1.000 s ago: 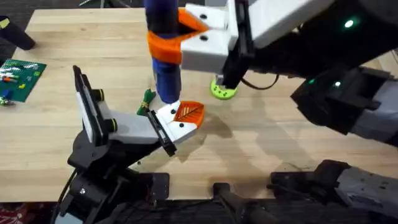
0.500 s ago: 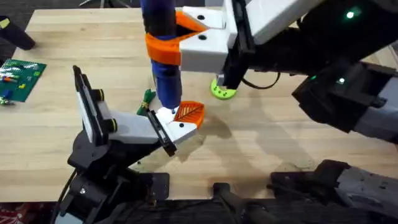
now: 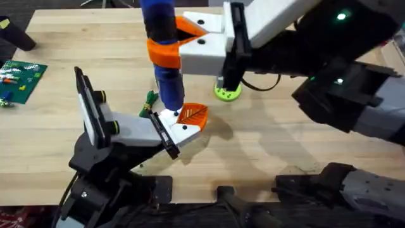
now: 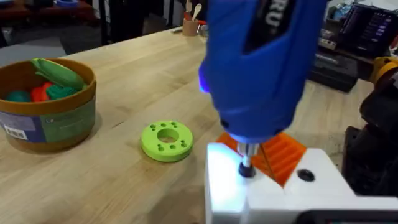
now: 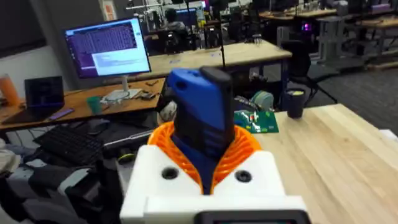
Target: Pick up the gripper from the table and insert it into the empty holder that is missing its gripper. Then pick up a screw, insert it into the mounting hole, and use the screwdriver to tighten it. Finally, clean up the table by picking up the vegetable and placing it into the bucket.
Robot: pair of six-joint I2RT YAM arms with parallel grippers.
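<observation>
On the wooden bench, going left to right: my left arm carries the white blocky holder, its own jaws shut. The small orange ribbed gripper sits seated there. My right jaws clamp the upright thick blue screwdriver, tip down on the screw.

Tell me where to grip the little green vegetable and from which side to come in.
Grip the vegetable across its narrow leafy body, coming straight down from above. It lies flat on the table, close beside the holder and the screwdriver, so a sideways approach looks crowded.
</observation>
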